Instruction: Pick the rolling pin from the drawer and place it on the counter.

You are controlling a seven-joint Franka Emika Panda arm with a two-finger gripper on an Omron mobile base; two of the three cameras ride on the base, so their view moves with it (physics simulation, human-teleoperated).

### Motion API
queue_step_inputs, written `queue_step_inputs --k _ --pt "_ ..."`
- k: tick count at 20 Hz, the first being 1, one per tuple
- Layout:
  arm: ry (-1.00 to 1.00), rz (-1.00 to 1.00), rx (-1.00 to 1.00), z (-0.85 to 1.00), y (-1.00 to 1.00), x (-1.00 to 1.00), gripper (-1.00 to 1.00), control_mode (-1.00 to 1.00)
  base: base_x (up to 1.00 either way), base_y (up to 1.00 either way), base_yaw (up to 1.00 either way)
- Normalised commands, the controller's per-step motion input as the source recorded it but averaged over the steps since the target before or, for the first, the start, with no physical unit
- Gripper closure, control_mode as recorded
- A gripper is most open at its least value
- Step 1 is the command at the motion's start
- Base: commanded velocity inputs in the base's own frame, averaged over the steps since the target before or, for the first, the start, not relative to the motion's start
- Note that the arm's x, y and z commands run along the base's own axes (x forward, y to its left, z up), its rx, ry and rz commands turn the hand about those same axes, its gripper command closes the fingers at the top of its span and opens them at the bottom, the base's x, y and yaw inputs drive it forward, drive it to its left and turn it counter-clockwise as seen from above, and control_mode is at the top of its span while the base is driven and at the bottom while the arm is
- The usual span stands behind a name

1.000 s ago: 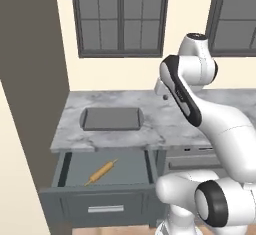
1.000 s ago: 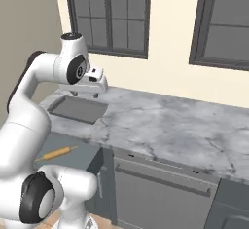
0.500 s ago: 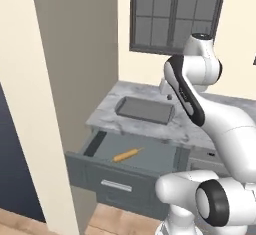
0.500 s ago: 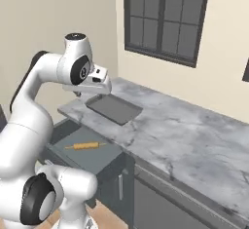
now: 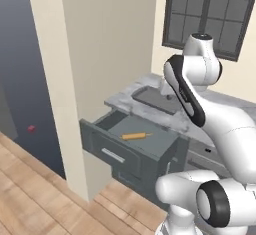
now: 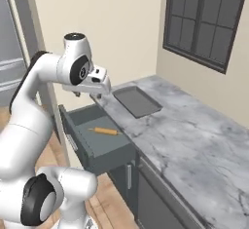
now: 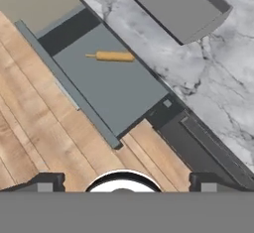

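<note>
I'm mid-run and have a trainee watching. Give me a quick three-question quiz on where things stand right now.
1. True or false: the rolling pin already lies on the counter.
2. Multiple choice: what sits on the counter beside the open drawer? A) a grey tray B) a red bowl C) a kettle
3. Fill in: the gripper hangs high above the ___, holding nothing.

Key
1. False. It lies inside the open drawer, near the back.
2. A, the flat grey tray.
3. Drawer. In the hand view the finger tips stand wide apart, far above the pin.
</note>
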Motion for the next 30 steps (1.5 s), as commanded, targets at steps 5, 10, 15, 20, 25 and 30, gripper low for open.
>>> queue_step_inputs --k 5,10,15,20,25,30 --pt "0.00 0.00 0.00 0.00 0.00 0.00 -1.00 1.00 0.00 -0.62 0.50" --pt "0.00 0.24 0.02 -0.20 -0.09 0.06 -1.00 -1.00 0.00 -0.08 0.09" --pt "0.00 0.12 0.00 -0.45 0.21 0.32 -1.00 -1.00 0.00 0.00 0.00" --pt "0.00 0.03 0.00 -0.47 0.51 0.47 -1.00 -1.00 0.00 0.00 0.00" --pt "0.01 0.05 0.00 -0.55 0.31 0.43 -1.00 -1.00 0.00 0.00 0.00" --pt "0.00 0.11 0.00 -0.77 0.01 0.14 -1.00 -1.00 0.00 0.00 0.00"
